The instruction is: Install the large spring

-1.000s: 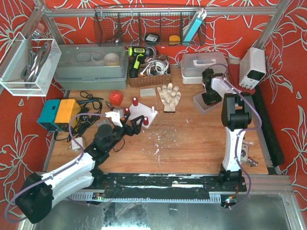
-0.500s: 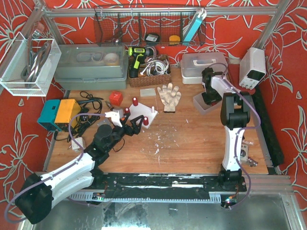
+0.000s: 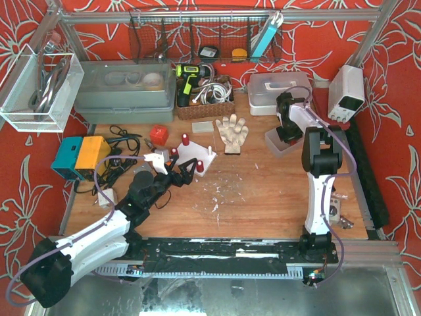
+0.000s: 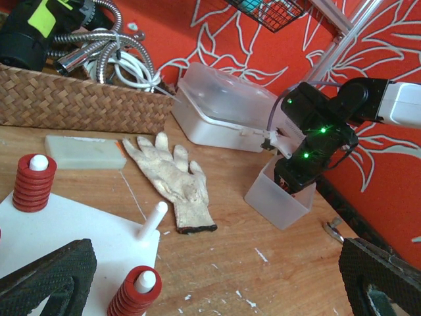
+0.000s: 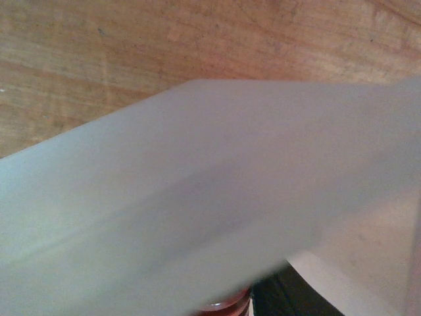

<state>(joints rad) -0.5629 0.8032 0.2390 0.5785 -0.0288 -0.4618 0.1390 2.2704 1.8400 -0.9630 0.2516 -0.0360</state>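
Two arms: I have the left one raised beside the white plate (image 4: pixel 79 227); the right one reaches down into the translucent bin (image 4: pixel 276 197) at the far right of the table (image 4: pixel 263 276).
Left end effector (image 4: pixel 217 270): spread fully wide, grasping nothing. I judge it is parked just short of the plate so it can steady the plate or help seat a part.
Right end effector (image 3: pixel 285 135): sunk inside the bin. Its wrist view is almost all blurred bin wall, so I cannot tell whether it is clenched or released.
Large spring: a reddish coil edge (image 5: pixel 223 307) peeks in at the bottom of the right wrist view. I take that for the spring, lying in the bin. I cannot tell whether it is gripped.
Red springs (image 4: pixel 31 184): seated upright on pegs of the plate.
Bare peg (image 4: pixel 152 220): one white post stands empty, likely the seat for the incoming spring.
Risk: the bin looks light, so a lift that drags the wall could tip it.
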